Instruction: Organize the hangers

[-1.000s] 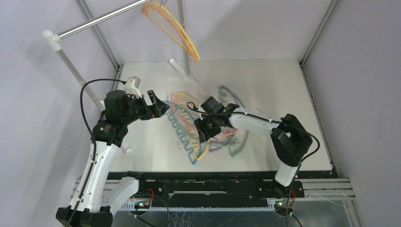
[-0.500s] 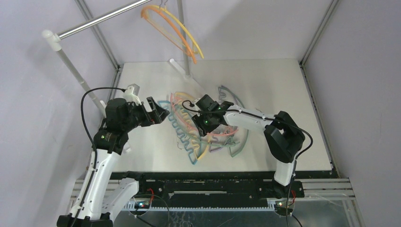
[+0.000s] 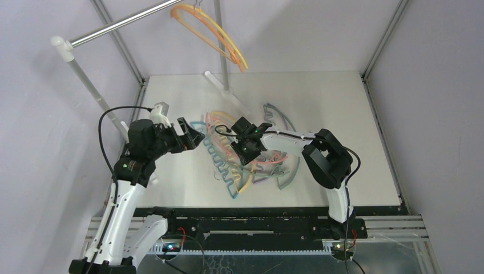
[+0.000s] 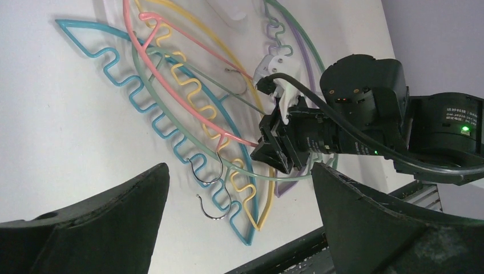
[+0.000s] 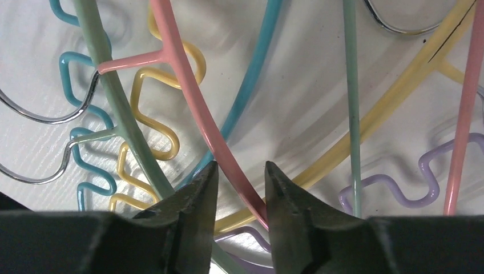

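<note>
A: Two hangers (image 3: 222, 43), orange and yellow, hooked on the rail (image 3: 125, 21), up behind the pile (image 3: 251, 165). Everything else is in the pile on the table (image 3: 342, 97).

B: What's in the pile?

A: Five colours I can make out: pink hanger (image 5: 188, 97), teal hanger (image 5: 254, 80) with a wavy edge, yellow hanger (image 5: 365, 137), green hanger (image 5: 351, 114), purple hanger (image 5: 371, 178). All overlapping. Two wire hooks (image 4: 212, 197) poke out at the pile's near-left edge.

B: And the right gripper (image 5: 240, 171)?

A: Down on the pile's middle. Jaws partly spread, one finger (image 5: 188, 228) each side of the pink hanger's arc. Slim gap visible either side of the rod at the tips. Further down, the rod passes behind one finger, so can't tell if it touches there.

B: The left gripper (image 3: 193, 135)?

A: Just beside the pile's left edge, above the table, pointed at the pile. Jaws spread wide, nothing between them, clear of every hanger.
</note>
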Robot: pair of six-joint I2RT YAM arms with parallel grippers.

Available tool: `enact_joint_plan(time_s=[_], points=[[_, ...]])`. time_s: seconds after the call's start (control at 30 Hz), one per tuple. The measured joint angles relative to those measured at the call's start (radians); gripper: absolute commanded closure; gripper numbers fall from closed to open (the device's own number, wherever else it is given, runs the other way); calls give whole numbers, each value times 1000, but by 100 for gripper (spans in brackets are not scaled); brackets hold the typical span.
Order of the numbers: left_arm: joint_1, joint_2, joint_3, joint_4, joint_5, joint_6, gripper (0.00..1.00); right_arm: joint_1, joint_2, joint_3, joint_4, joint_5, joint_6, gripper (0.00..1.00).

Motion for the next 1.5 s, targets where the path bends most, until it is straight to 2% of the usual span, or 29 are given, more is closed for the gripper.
enact_joint_plan(time_s=[0.17, 0.23, 0.4, 0.6, 0.77, 0.97, 1.2, 1.5], points=[[0, -15, -10, -9, 3, 0, 2, 0, 0, 0, -3, -18, -11, 86], [0, -28, -10, -14, 7, 0, 2, 3, -5, 4, -2, -40, -18, 100], [0, -74, -10, -22, 23, -1, 3, -4, -23, 97, -32, -117, 25, 100], [0, -119, -10, -26, 39, -10, 4, -40, -22, 297, -16, -282, 169, 100], [0, -166, -11, -28, 53, -26, 4, -73, 0, 452, 97, -418, 356, 100], [0, -233, -51, -23, 50, -38, 4, -85, 142, 626, 241, -539, 587, 100], [-1, -235, -96, 2, -13, -75, 4, -53, 203, 667, 291, -568, 750, 100], [-63, -161, -136, 97, -107, -117, 6, -3, 203, 729, 346, -578, 843, 100]])
